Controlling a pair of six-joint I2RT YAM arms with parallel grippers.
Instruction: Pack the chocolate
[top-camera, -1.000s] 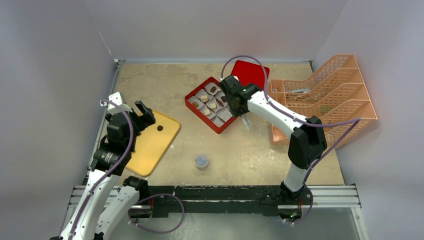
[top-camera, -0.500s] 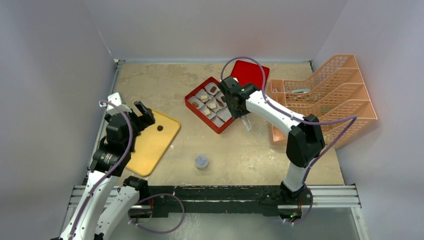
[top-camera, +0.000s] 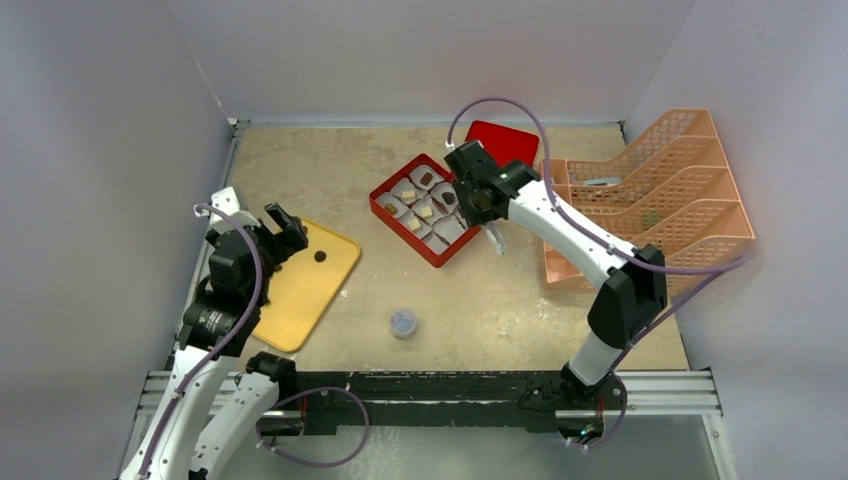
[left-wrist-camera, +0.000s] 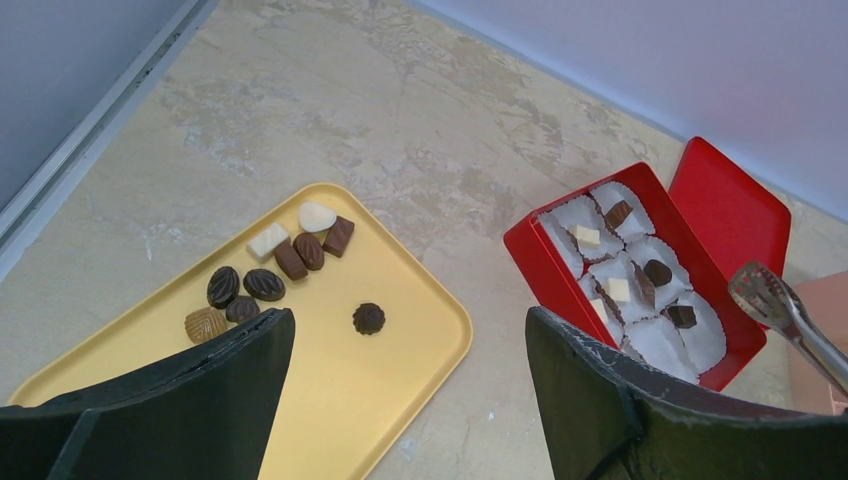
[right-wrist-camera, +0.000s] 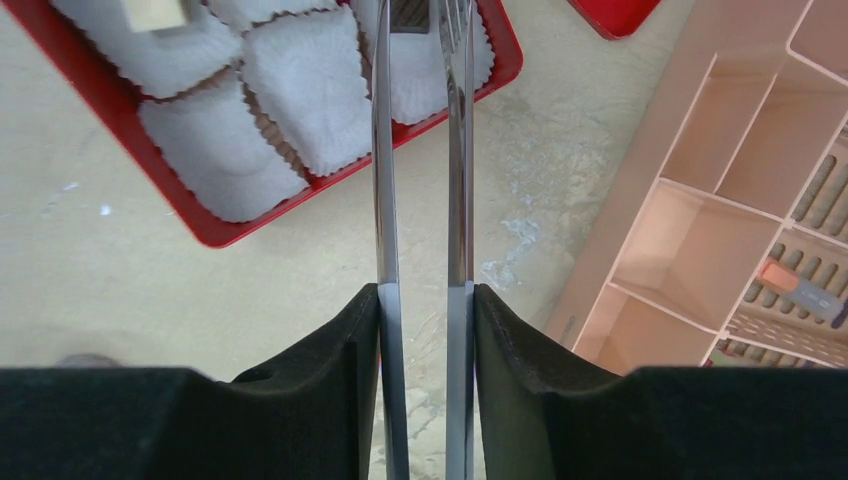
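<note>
Table (top-camera: 480, 300): carries everything; the tray lies toward its left edge, the box near the middle of the far side, the rack at the right edge.
Rack (top-camera: 650, 190): orange, with several compartments; what is in them is too small to name.
Tray (left-wrist-camera: 340, 400): yellow and flat. About eight pieces of chocolate (left-wrist-camera: 265, 283) cluster by one edge near its far corner, and one round dark piece (left-wrist-camera: 368, 318) lies alone toward the middle.
Box (left-wrist-camera: 548, 275): red, with its lid (left-wrist-camera: 730, 215) lying flat behind it. White paper liners (right-wrist-camera: 300, 90) fill it. About six hold a piece, dark or cream; those at the near end are empty.
Left gripper (left-wrist-camera: 408, 335): jaws spread wide, holding nothing, hovering above the tray.
Right gripper (right-wrist-camera: 425, 300): clamped on the handle end of metal tongs (right-wrist-camera: 380, 150), whose tips reach over the box's right corner. They carry no piece.
Cap (top-camera: 403, 322): small and round, alone near the table's front edge.
Handling: each piece is probably light, stiff, smooth and easily scuffed. A gentle pinch across its sides, low down, looks best.
</note>
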